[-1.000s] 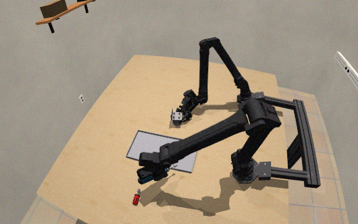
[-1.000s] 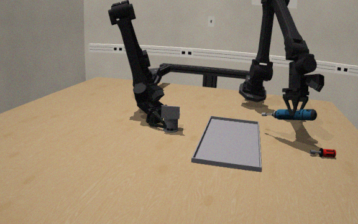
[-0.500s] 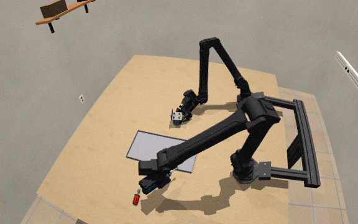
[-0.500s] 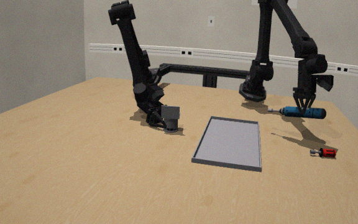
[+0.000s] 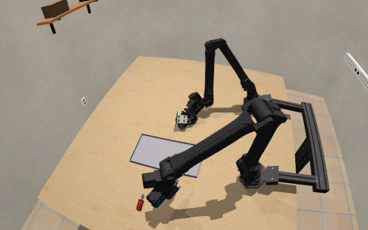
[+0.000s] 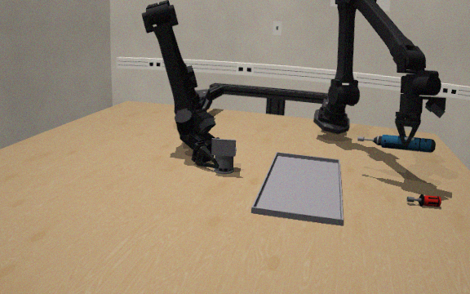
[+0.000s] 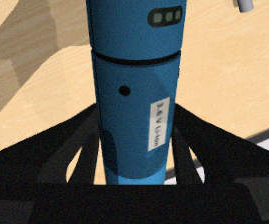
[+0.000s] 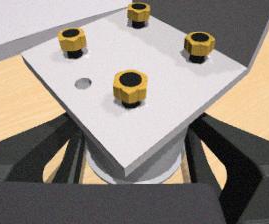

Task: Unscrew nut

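Observation:
The electric nut driver [image 6: 419, 144] [image 7: 135, 75] is held level above the table, its bit towards the arm bases. My left gripper [image 6: 407, 143] [image 7: 135, 112] is shut on its blue barrel. The joint module [image 6: 224, 164] [image 8: 160, 162] stands upright, with the bracket [image 5: 182, 119] [image 6: 223, 148] [image 8: 155, 65] on top. My right gripper [image 8: 134, 113] is shut on the module's body below the bracket plate. Four brass nuts, including the front nut [image 8: 130, 87] and right nut [image 8: 199, 44], sit on dark studs. I cannot tell which is fully down. The plate also has a bare hole [image 8: 83, 83].
A shallow tray [image 5: 158, 148] [image 6: 296, 216] lies between the module and the driver. A small red hand driver [image 5: 140, 204] [image 6: 431, 201] lies on the table near the left gripper, off the tray. The left arm reaches over part of the tray in the top view.

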You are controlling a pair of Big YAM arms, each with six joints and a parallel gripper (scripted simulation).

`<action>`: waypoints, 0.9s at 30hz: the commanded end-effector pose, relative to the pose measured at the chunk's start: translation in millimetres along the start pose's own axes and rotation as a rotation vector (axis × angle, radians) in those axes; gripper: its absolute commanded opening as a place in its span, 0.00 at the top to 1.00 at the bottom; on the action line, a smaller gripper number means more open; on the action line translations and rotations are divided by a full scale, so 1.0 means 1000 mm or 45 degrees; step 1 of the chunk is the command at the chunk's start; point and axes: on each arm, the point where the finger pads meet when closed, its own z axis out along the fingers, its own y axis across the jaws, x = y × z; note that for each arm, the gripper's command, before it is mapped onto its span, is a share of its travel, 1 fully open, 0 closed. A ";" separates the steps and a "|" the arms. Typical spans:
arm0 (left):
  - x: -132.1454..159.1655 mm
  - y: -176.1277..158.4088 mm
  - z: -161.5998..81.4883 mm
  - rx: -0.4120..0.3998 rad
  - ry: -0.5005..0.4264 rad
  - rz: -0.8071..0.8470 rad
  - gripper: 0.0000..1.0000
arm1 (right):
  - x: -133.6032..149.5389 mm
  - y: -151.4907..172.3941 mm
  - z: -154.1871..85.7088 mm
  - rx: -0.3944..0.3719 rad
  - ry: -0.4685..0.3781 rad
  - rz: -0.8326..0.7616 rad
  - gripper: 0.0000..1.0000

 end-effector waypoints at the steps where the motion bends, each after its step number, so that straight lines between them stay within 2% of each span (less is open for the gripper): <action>1: -0.028 -0.018 -0.033 0.065 -0.075 -0.062 0.58 | -0.006 -0.004 0.003 0.007 -0.016 -0.007 0.41; 4: -0.023 -0.023 -0.033 0.073 -0.067 -0.045 0.58 | -0.006 -0.004 0.003 0.007 -0.016 -0.007 0.41; 16: -0.042 0.024 -0.050 -0.047 -0.018 -0.308 0.58 | -0.006 -0.004 0.003 0.007 -0.016 -0.007 0.41; 21: -0.038 0.019 -0.049 -0.040 -0.010 -0.292 0.58 | -0.006 -0.004 0.003 0.007 -0.016 -0.007 0.41; 27: -0.046 0.044 -0.060 -0.100 0.009 -0.436 0.58 | -0.006 -0.004 0.003 0.007 -0.016 -0.007 0.41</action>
